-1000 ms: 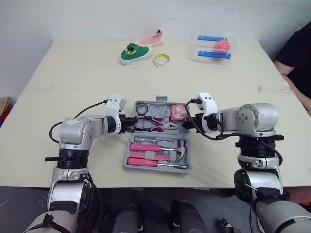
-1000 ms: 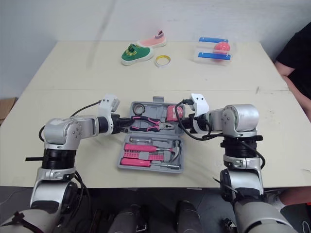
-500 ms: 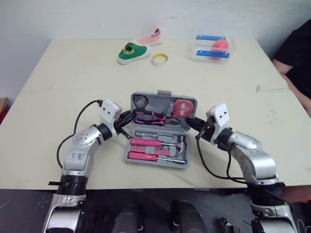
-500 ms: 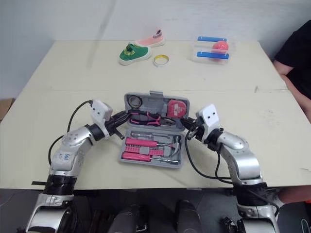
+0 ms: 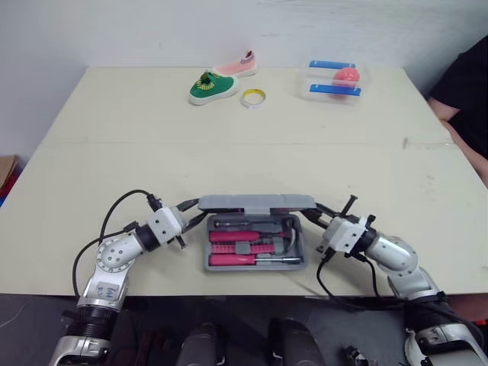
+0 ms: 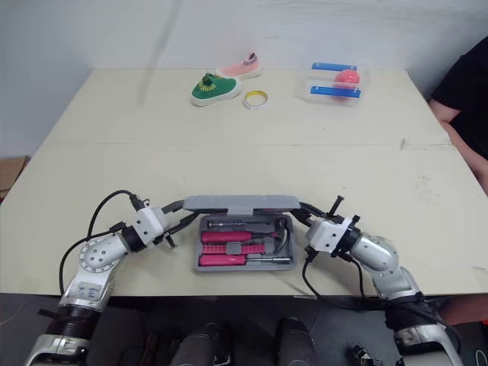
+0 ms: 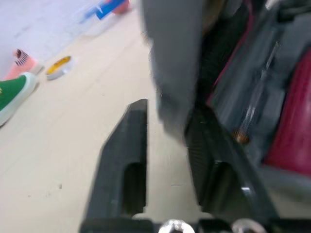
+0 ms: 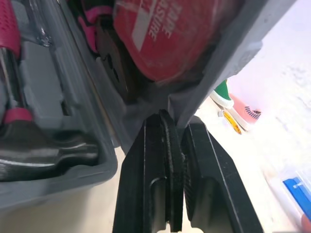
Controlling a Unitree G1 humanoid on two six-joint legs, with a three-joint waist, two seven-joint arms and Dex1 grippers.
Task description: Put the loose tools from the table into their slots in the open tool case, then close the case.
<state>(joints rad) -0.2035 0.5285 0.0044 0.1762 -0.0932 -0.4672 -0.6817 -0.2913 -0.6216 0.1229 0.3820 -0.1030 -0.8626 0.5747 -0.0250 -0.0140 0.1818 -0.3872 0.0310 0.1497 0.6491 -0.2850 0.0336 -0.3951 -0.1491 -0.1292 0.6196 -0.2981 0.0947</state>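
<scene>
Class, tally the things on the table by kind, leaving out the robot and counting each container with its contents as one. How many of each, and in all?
Shoes: 2, the green shoe and the pink shoe
Tape roll: 1
Clear box: 1
Tool case: 1
Total: 5
</scene>
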